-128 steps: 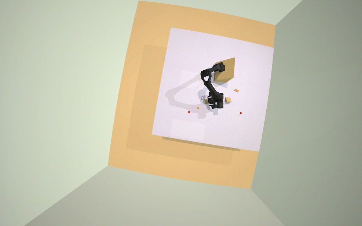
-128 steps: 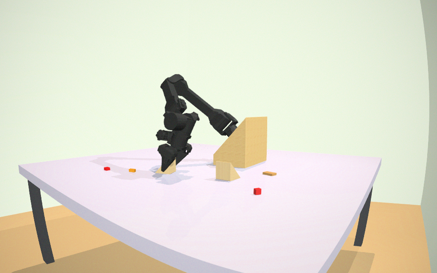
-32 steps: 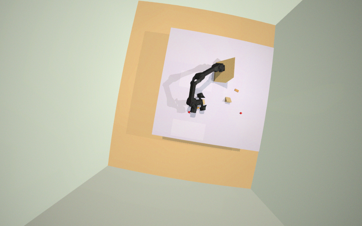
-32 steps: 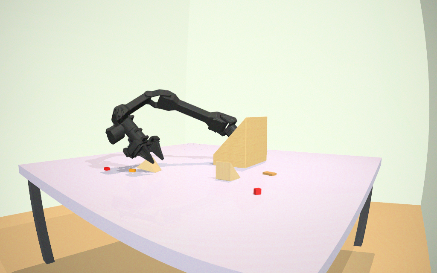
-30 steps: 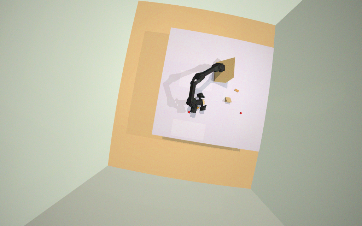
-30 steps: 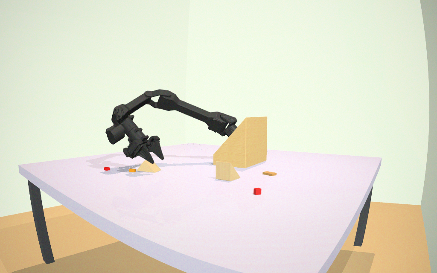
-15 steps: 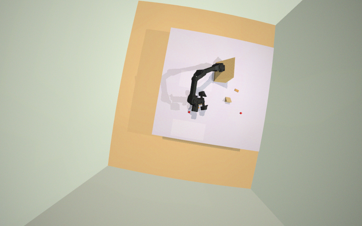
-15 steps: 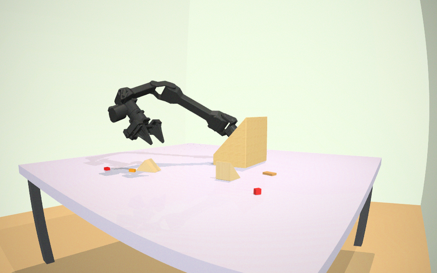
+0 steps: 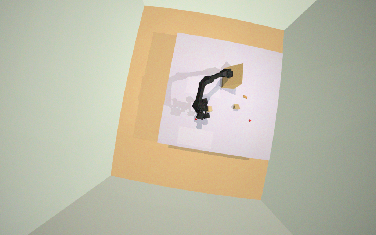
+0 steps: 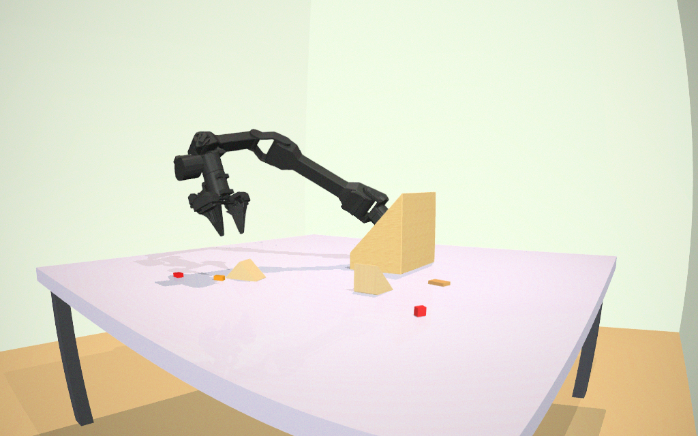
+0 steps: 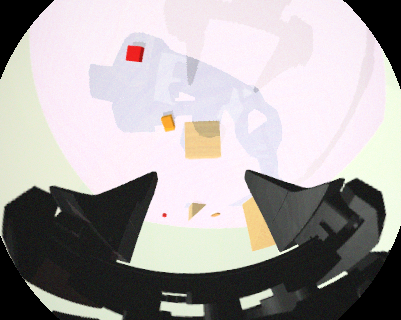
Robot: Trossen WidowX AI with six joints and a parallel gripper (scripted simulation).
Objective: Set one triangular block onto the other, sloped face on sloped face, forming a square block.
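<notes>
The gripper hangs wide open and empty above a pale wooden triangular block lying on the white table; its twin stands well apart, beside a large wedge.

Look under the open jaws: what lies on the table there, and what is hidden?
Below the gripper lies one triangular block, beside a small orange block and a red cube. The block's underside is hidden.

From above, the arm hides part of one triangular block.
</notes>
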